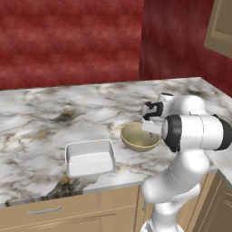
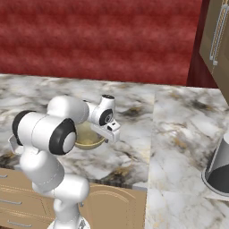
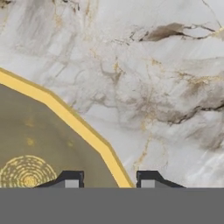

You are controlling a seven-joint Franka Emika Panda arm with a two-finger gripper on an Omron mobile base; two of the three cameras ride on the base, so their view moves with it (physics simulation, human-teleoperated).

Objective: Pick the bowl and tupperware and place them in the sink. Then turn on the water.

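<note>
Straddling a yellow rim at the bottom of the hand view, the two-finger gripper [image 3: 107,183] has one dark tip inside the round, shallow olive-gold bowl [image 1: 139,136] and one outside over the veined grey-white marble counter [image 3: 153,78]; the jaws stand partly apart about the bowl's wall, and whether they yet pinch it cannot be told. Bowl: upright on the counter near its front edge, under the white arm's hand. White translucent rectangular tupperware [image 1: 89,157]: lidless, on the same counter just beside the bowl, apart from it and untouched. Step in hand, by judgement: the first pick, grasping the bowl by its rim. Next move calls for a firm pinch on the wall, then a level lift clear of the counter.
</note>
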